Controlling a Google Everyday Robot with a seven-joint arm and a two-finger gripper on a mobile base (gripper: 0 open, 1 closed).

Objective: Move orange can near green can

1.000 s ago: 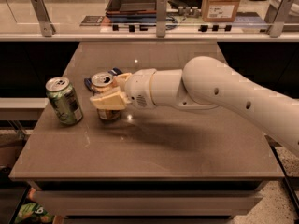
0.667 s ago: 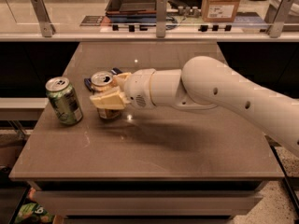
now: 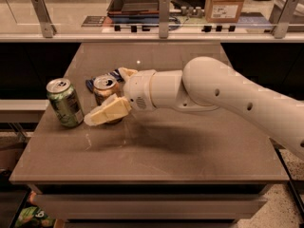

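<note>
The orange can (image 3: 105,90) stands upright on the brown table (image 3: 190,151), left of centre. The green can (image 3: 64,102) stands upright a short gap to its left. My gripper (image 3: 105,97) reaches in from the right, with one finger on each side of the orange can. The near finger (image 3: 109,111) lies in front of the can's lower part. The far finger (image 3: 125,72) shows behind the can on its right. The fingers look spread a little off the can. The can's base is hidden by the near finger.
A blue packet (image 3: 91,83) lies flat just behind the orange can. A railing with metal posts (image 3: 164,15) runs along the table's far edge. Behind it are a dark tray (image 3: 135,1) and a cardboard box (image 3: 223,4). My white arm (image 3: 228,96) spans the table's right half.
The near finger has moved slightly toward the table's front, away from the orange can. Both cans stand where they were.
</note>
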